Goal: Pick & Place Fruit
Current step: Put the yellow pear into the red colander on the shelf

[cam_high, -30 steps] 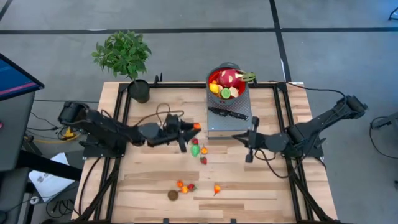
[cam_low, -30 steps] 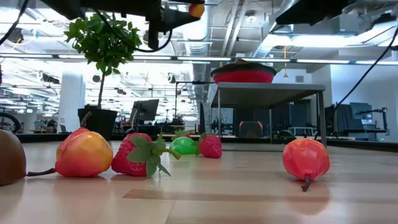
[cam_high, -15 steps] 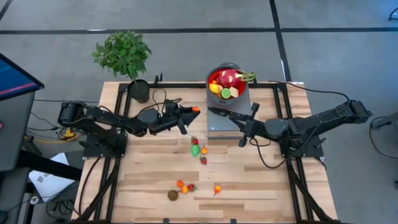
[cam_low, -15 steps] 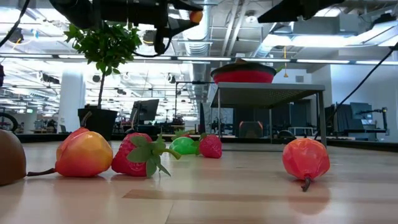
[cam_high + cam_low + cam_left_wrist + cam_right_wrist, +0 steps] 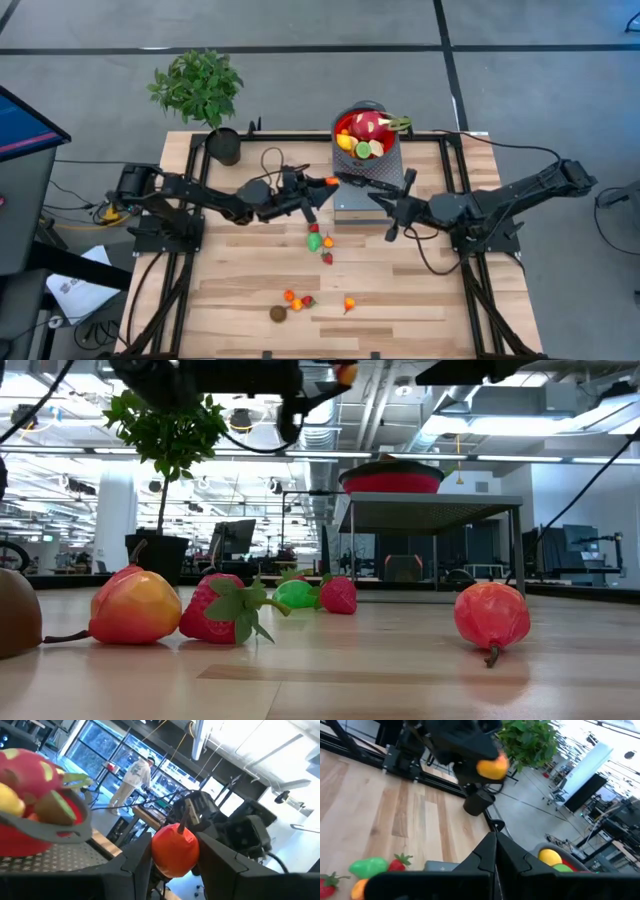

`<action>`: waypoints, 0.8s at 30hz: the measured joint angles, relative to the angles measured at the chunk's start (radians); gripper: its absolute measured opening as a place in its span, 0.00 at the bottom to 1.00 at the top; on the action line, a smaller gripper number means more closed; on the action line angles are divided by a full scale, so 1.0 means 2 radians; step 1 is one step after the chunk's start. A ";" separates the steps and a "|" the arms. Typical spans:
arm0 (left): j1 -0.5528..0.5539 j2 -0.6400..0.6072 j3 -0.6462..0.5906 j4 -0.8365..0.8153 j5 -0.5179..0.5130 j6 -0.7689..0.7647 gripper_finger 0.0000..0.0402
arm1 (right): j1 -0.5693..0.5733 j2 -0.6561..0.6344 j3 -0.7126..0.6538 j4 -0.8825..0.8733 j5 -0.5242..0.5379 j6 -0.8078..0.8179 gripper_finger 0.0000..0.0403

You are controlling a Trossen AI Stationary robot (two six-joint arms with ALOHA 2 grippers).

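Item: left gripper [image 5: 325,184]. Jaws narrow, clamped on one orange fruit [image 5: 175,850], carried clear above the counter [image 5: 400,290]. Since a second ago the arm has stretched toward the raised grey stand [image 5: 368,195], bringing the fruit from mid-counter to just beside the stand's near edge. Judgement: the carry is nearly done; a handover to the right gripper comes next.

Item: right gripper [image 5: 390,210]. Jaws fully closed on nothing; it has risen a little beside the stand, near the black-handled knife [image 5: 365,183].

Item: bowl contents. Dragon fruit [image 5: 368,126], yellow and green pieces already inside.

Item: loose fruit on the counter. Green fruit [image 5: 314,241] with strawberries just beside it; a farther cluster with a brown fruit [image 5: 277,313].
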 joint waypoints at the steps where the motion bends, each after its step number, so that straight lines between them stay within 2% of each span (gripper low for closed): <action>1: 0.001 0.008 0.011 0.003 0.000 0.000 0.34 | 0.002 0.000 0.000 0.000 0.000 -0.002 0.00; 10: 0.006 0.030 0.056 0.005 -0.005 -0.002 0.33 | 0.012 0.000 0.000 0.009 -0.002 -0.088 0.00; 15: 0.014 0.030 0.061 0.004 -0.005 -0.027 0.33 | 0.010 0.001 0.000 0.070 -0.002 -0.153 0.03; 19: 0.016 0.030 0.061 0.004 -0.007 -0.029 0.33 | 0.010 0.001 0.000 0.110 -0.004 -0.175 0.19; 24: 0.016 0.030 0.061 0.005 -0.004 -0.041 0.33 | 0.007 0.005 0.000 0.129 -0.043 -0.174 0.49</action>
